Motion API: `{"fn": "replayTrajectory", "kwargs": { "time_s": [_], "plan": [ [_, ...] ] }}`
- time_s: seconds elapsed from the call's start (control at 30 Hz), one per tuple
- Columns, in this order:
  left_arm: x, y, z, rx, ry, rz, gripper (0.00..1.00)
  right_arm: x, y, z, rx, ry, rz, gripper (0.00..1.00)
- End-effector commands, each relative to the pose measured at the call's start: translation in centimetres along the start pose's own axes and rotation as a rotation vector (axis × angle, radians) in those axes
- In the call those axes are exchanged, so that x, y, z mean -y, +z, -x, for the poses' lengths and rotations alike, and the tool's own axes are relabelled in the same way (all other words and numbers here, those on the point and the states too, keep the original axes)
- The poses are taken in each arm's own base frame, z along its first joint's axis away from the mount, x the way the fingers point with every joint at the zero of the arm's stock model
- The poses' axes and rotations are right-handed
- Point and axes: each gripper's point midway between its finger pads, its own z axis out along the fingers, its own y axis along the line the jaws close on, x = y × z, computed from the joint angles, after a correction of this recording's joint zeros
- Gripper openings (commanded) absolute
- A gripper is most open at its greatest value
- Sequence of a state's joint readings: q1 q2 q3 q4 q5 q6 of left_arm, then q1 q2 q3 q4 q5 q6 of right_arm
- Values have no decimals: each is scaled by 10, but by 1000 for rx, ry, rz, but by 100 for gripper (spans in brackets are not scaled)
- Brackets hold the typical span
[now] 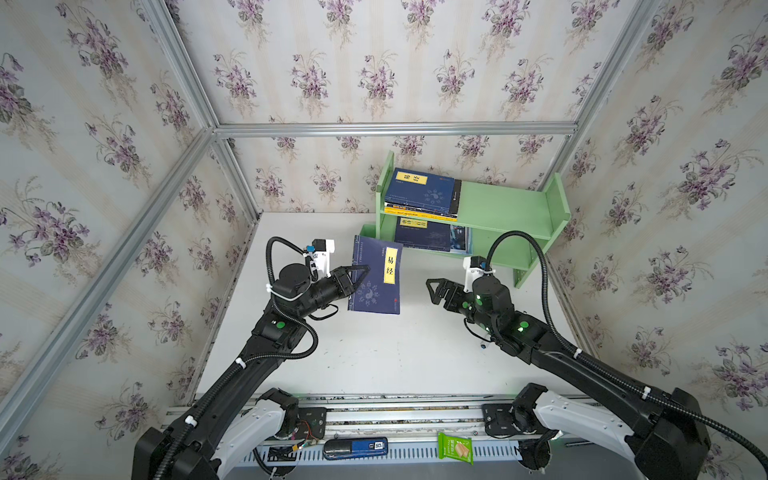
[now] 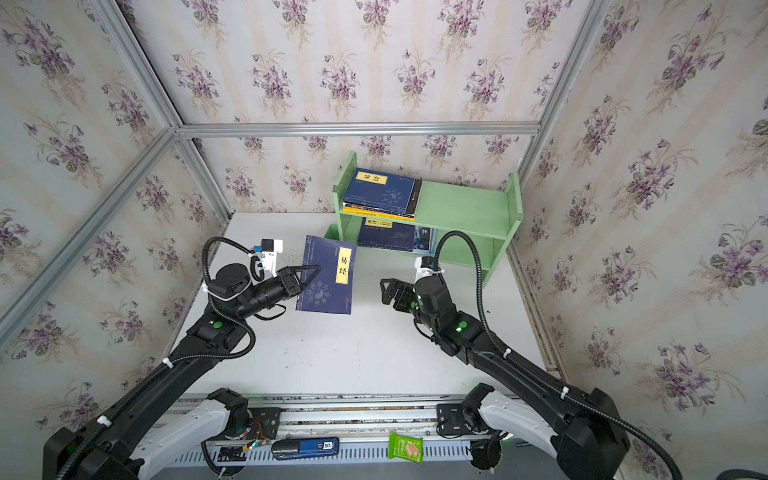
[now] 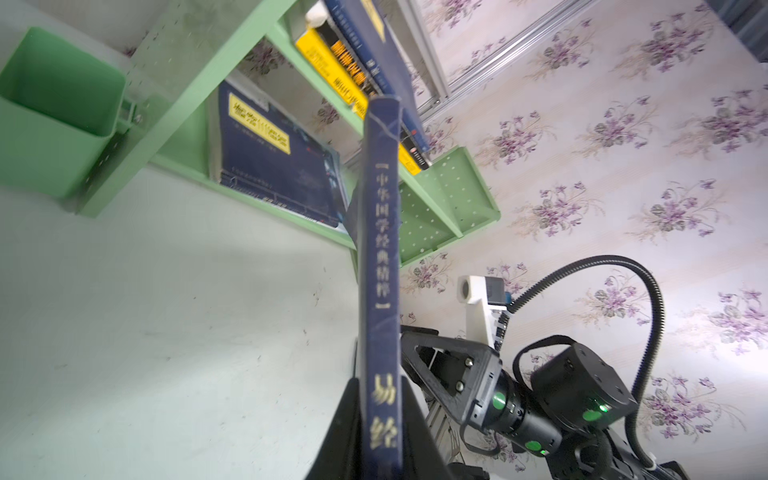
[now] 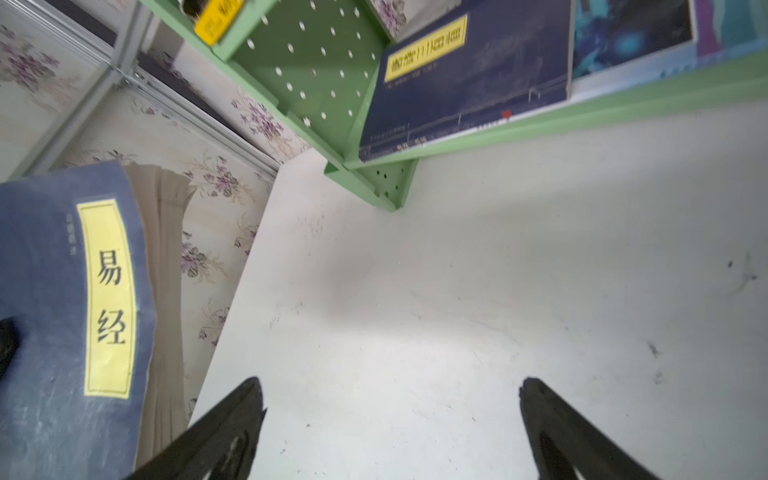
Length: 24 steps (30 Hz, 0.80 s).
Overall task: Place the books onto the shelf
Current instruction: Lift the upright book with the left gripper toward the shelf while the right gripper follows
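My left gripper (image 1: 365, 270) is shut on the spine edge of a navy book (image 1: 376, 276) with a yellow label, holding it above the table, left of the shelf. In the left wrist view its jaws (image 3: 380, 386) pinch the spine (image 3: 380, 270). The pale green shelf (image 1: 511, 203) stands at the back. Its upper tier carries a flat stack topped by a navy book (image 1: 419, 189). On the lower tier another navy book (image 1: 424, 235) lies on a magazine (image 1: 461, 239). My right gripper (image 1: 432, 286) hovers open and empty, right of the held book (image 4: 62, 311).
A small green cup (image 1: 368, 230) hangs on the shelf's left side panel. Papered walls with aluminium posts close in the table on three sides. On the front rail lie a blue-black device (image 1: 355, 448) and a green snack packet (image 1: 456, 448).
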<state>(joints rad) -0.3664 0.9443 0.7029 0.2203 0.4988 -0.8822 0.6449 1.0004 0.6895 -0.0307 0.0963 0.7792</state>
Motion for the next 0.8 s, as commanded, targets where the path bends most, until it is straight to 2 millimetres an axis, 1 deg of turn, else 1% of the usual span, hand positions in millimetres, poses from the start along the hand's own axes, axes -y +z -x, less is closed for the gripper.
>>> {"fn": "replayTrajectory", "kwargs": {
  "time_s": [0.0,0.07,0.17,0.23,0.37,0.47,0.6,0.77],
  "plan": [
    [34,-7,19,56,70,-95,18,-30,-8,27,49,-72,94,98],
    [46,-10,27,71,81,-115,19,-37,-12,33,67,-79,122,98],
    [71,-8,36,46,107,-174,18,-42,-18,34,123,-23,207,99],
    [79,-8,42,63,109,-204,17,-46,-22,34,138,11,256,100],
    [95,-11,59,152,99,-281,18,-68,-29,34,96,-24,342,100],
    [116,-11,70,165,120,-345,17,-87,-37,41,114,-9,443,100],
    [127,-7,88,219,102,-396,18,-113,-50,53,162,64,612,99],
    [139,3,111,281,52,-475,17,-139,-56,61,141,99,747,95]
  ]
}}
